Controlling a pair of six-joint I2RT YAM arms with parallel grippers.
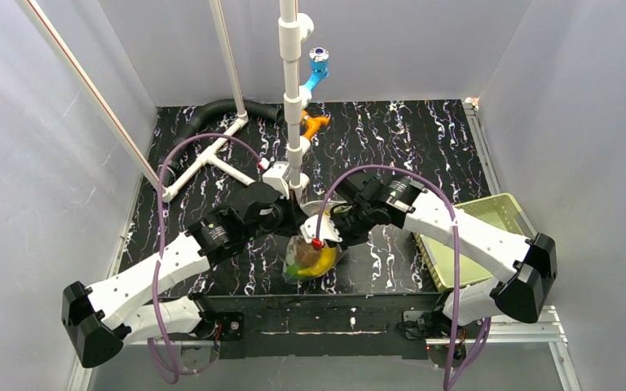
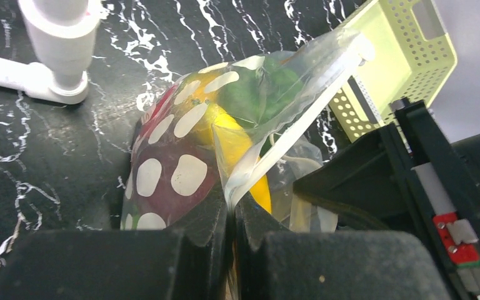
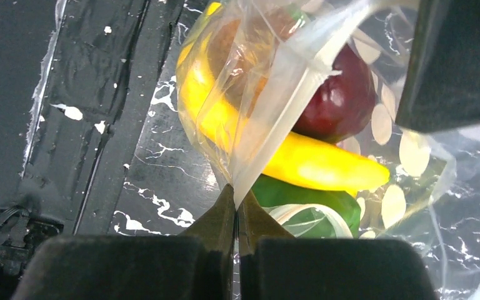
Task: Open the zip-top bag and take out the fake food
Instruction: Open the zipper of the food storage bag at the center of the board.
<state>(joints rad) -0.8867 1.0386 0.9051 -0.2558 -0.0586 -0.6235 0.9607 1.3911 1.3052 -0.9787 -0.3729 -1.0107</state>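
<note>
Bag (image 1: 313, 261) pinched from both sides near the front edge of the table (image 1: 424, 138).
The left gripper (image 2: 231, 215) and right gripper (image 3: 236, 209), each clamped on its lip, hid its mouth from above; I couldn't tell if the seal was open. Food (image 3: 315, 164) sat inside: banana, red and green pieces. Basket (image 2: 406, 56) stood near, to the right.
</note>
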